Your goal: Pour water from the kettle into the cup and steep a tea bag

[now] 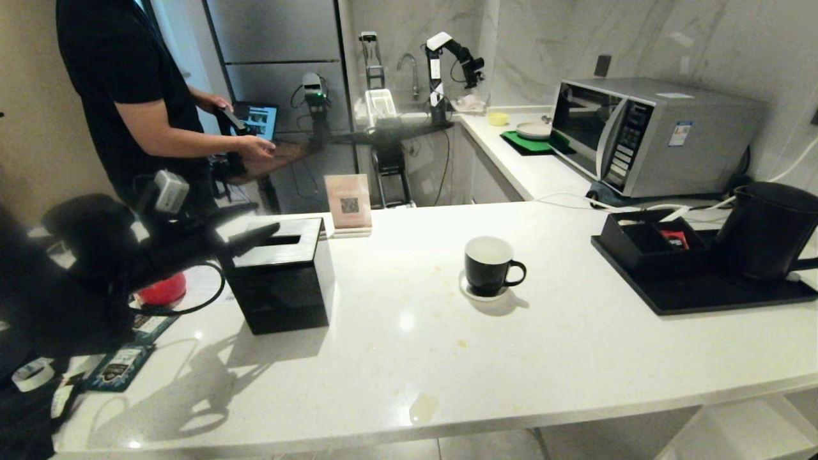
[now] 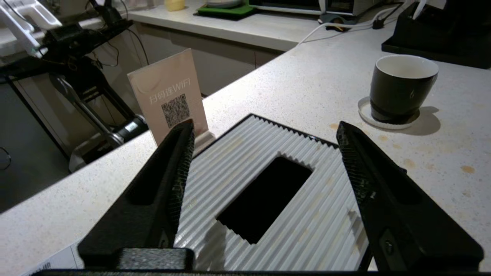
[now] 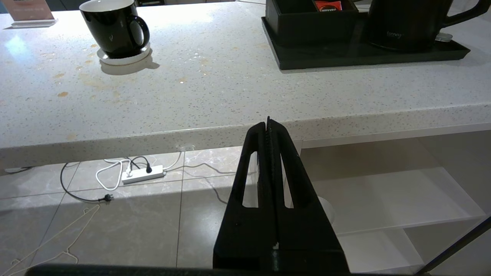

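Note:
The black cup [image 1: 489, 265] stands on its white saucer [image 1: 484, 295] in the middle of the white counter. It also shows in the left wrist view, cup [image 2: 402, 90], and in the right wrist view, cup [image 3: 113, 28]. The black kettle [image 1: 767, 230] stands on a black tray [image 1: 722, 297] at the far right; kettle [image 3: 406, 23]. My left gripper [image 1: 265, 233] hovers open and empty over the black tissue box [image 1: 281, 281], well left of the cup; gripper [image 2: 264, 125], box top [image 2: 307, 214]. My right gripper [image 3: 267, 122] is shut and empty, parked above counter height, out past the front edge. No tea bag is in view.
A person stands at the back left. A pink QR sign [image 1: 348, 203] stands behind the tissue box. A black organiser [image 1: 645, 241] with a red packet sits on the tray. Teal sachets [image 1: 118, 367] and a red object [image 1: 163, 291] lie at the left. A microwave [image 1: 645, 134] stands behind.

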You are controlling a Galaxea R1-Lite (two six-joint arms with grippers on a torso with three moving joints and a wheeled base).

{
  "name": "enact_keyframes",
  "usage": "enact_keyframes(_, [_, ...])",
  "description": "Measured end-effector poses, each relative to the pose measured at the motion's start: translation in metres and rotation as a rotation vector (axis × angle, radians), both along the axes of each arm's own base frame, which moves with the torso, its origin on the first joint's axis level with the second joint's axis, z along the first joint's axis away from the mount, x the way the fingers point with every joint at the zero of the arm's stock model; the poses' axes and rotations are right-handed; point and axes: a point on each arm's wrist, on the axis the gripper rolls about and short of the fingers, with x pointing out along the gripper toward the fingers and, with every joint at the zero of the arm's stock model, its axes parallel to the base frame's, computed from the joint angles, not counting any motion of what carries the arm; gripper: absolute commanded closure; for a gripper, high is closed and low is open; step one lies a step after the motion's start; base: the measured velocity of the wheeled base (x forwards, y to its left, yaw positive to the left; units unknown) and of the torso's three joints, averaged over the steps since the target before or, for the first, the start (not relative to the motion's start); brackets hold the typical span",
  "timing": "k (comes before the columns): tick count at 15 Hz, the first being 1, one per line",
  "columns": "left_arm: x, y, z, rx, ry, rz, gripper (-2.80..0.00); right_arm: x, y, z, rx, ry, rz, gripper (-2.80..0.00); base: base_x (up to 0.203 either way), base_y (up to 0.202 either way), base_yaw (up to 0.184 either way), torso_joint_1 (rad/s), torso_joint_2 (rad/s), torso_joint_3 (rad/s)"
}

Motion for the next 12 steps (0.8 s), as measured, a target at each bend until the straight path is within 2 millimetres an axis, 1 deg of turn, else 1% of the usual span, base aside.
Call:
enact_keyframes(5, [-0.001, -0.001, 0.009, 0.005, -0.046, -0.007, -2.80, 0.000, 0.000, 0.000, 0.000, 0.000, 0.000, 0.00, 0.000, 0.000, 0.000, 0.000, 0.00, 0.000])
enact_keyframes(12, [-0.011, -0.007, 0.035, -0.014, -0.097, -0.018, -2.80, 0.000, 0.000, 0.000, 0.000, 0.000, 0.000, 0.00, 0.000, 0.000, 0.000, 0.000, 0.00, 0.000])
